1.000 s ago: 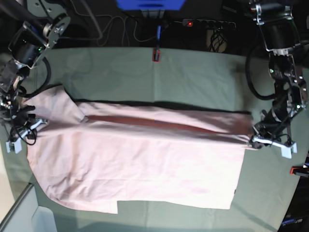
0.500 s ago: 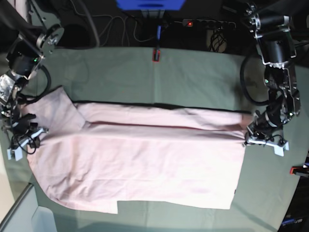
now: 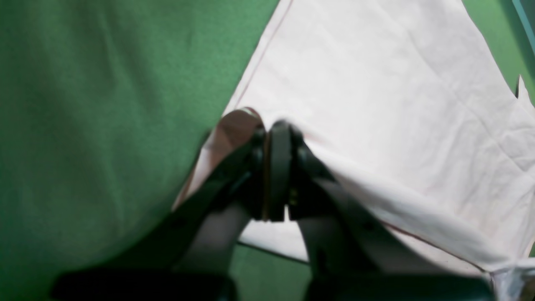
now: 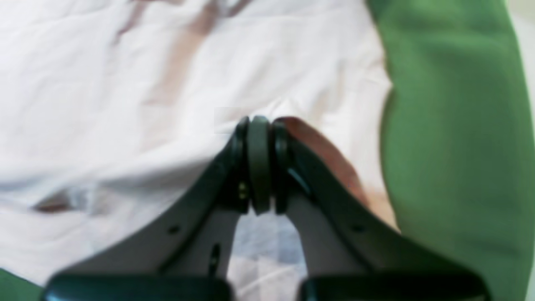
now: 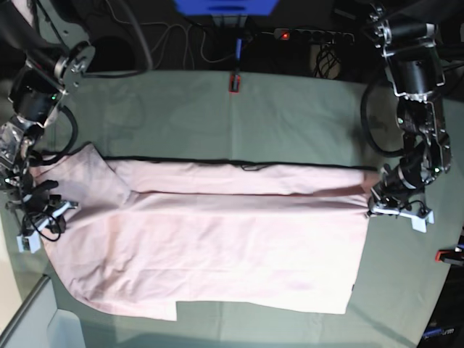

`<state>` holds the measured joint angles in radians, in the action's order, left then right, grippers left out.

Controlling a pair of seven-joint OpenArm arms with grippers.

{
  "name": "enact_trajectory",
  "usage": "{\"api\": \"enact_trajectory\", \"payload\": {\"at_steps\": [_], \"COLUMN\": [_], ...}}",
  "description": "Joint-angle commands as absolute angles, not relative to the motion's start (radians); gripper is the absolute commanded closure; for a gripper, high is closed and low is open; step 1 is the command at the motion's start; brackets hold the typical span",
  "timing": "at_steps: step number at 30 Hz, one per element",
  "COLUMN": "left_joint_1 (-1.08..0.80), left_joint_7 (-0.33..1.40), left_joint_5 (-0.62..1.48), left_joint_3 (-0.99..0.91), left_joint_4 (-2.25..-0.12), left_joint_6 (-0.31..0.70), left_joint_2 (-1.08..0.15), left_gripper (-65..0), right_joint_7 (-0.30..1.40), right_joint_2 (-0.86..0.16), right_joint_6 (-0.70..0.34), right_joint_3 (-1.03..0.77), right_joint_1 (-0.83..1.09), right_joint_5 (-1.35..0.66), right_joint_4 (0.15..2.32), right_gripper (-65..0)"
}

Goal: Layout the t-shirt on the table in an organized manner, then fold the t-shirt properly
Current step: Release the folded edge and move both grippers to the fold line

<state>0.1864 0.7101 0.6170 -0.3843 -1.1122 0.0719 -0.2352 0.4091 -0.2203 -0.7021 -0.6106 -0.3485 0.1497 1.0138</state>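
Across the middle of the wide desk (image 5: 290,109), covered in creased grey-green cloth, the pale pink cotton t-shirt (image 5: 217,246) is lying lengthwise, its printed side hidden. Both claws are pinching the upper layer's edge, which is being folded toward the far side. At the scene's right, the left claw (image 5: 378,197) is sitting closed on the shirt's corner, cloth bunching around its tips in the wrist view (image 3: 278,129). At the scene's left, the right claw (image 5: 36,217) is likewise clamped on fabric (image 4: 259,125).

Compared with a second ago, the dark reddish gap under the lifted layer has narrowed: the folded strip is now lying flatter, and both claws are sitting nearer the shirt's body. Judging by this, the first lengthwise fold is almost laid; releasing and smoothing likely come next.
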Motion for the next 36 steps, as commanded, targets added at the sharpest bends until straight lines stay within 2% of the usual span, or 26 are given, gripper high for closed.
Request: {"api": "enact_trajectory", "payload": {"at_steps": [1,4,6,10,13,14,16,23,33,36], "left_joint_1": [0.211,0.211,0.211,0.206,0.202,0.2,0.185,0.056,0.088,0.101], "left_joint_7": [0.693,0.711,0.731,0.67,0.611,0.605,0.607,0.595,0.593,0.593], "left_joint_5": [0.624,0.624,0.624,0.624,0.624,0.628,0.631,0.627,0.625,0.624], "left_joint_3": [-0.389,-0.386,-0.39,-0.395,-0.395,-0.395,-0.395,-0.397,-0.389,-0.387], "left_joint_4": [-1.127,-1.125,-1.125,-1.125,-1.129,-1.139,-1.158,-1.214,-1.079,-1.078], "left_joint_6": [0.076,0.076,0.076,0.074,0.074,0.074,0.076,0.076,0.077,0.077], "left_joint_2": [-0.251,-0.255,-0.255,-0.252,-0.252,-0.254,-0.255,-0.249,-0.246,-0.228], "left_gripper": [-0.5,-1.8,-6.7,-24.0,-36.4,-39.6,-42.0,-42.0,-41.9,-36.9], "right_joint_7": [0.384,0.384,0.386,0.39,0.39,0.392,0.392,0.392,0.386,0.386], "right_joint_2": [-0.24,-0.24,-0.24,-0.242,-0.246,-0.246,-0.248,-0.208,-0.156,-0.162], "right_joint_6": [-0.698,-0.698,-0.698,-0.698,-0.698,-0.698,-0.698,-0.698,-0.698,-0.698], "right_joint_3": [-0.607,-0.598,-0.596,-0.604,-0.604,-0.605,-0.621,-0.693,-0.694,-0.696], "right_joint_1": [-0.372,-0.371,-0.369,-0.369,-0.366,-0.366,-0.348,-0.219,-0.12,-0.105], "right_joint_5": [0.133,0.133,0.133,0.131,0.131,0.131,0.131,0.13,0.128,0.128], "right_joint_4": [1.029,1.029,1.029,1.033,1.036,1.036,1.038,1.205,1.3,1.3], "right_gripper": [-0.3,-10.0,-18.7,-34.9,-42.5,-43.6,-43.9,-43.9,-43.0,-42.9]}}
